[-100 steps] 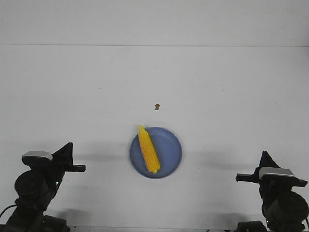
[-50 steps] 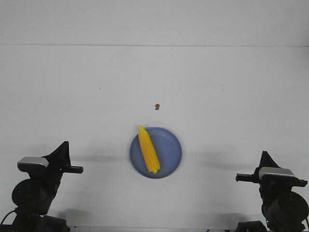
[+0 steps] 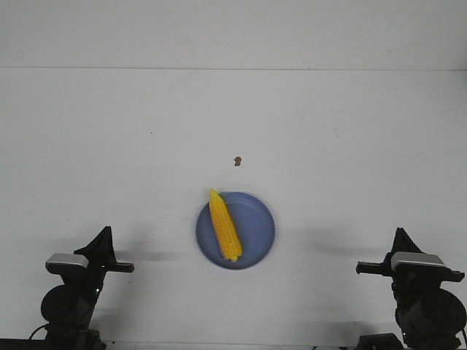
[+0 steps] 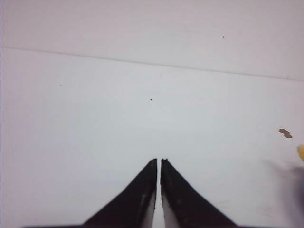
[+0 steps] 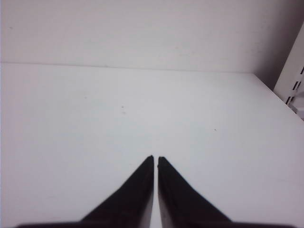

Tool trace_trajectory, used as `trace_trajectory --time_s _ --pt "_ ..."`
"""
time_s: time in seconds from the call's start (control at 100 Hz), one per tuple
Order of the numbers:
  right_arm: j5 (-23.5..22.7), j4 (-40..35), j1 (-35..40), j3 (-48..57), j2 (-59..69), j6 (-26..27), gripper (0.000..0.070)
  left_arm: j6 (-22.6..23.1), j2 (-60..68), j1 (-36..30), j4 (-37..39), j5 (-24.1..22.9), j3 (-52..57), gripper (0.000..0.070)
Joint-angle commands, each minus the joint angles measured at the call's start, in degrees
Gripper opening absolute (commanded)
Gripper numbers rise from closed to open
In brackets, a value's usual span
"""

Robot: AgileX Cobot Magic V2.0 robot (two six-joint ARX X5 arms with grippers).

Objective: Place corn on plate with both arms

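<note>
The yellow corn [image 3: 225, 224] lies on the left half of the round blue plate [image 3: 255, 226], its pointed tip at the plate's far rim. A sliver of the corn [image 4: 301, 152] shows at the edge of the left wrist view. My left gripper [image 3: 106, 235] is shut and empty at the near left, well left of the plate; its jaws are together in the left wrist view [image 4: 158, 160]. My right gripper [image 3: 400, 235] is shut and empty at the near right, well right of the plate; it also shows in the right wrist view [image 5: 155, 158].
A small brown speck [image 3: 237, 161] lies on the white table beyond the plate; it also shows in the left wrist view [image 4: 285, 133]. A white frame [image 5: 292, 71] stands past the table's right edge.
The left arm has pulled back and down toward the near edge, ending a little further right. The right arm, the corn and the plate have not moved.
</note>
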Motion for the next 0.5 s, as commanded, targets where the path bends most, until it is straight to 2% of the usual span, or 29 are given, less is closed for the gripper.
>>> trace_trajectory --time_s 0.0,0.19,0.49 --pt "0.07 0.55 0.09 0.72 0.2 -0.24 0.0023 2.67 -0.15 0.52 2.56 -0.15 -0.76 0.0013" --pt "0.07 0.57 0.09 0.72 0.2 -0.24 0.0023 3.32 -0.15 2.73 7.34 -0.13 -4.11 0.0013" --pt "0.04 0.57 0.09 0.7 0.2 -0.24 0.0023 6.29 -0.15 4.31 7.21 -0.13 -4.07 0.0013"
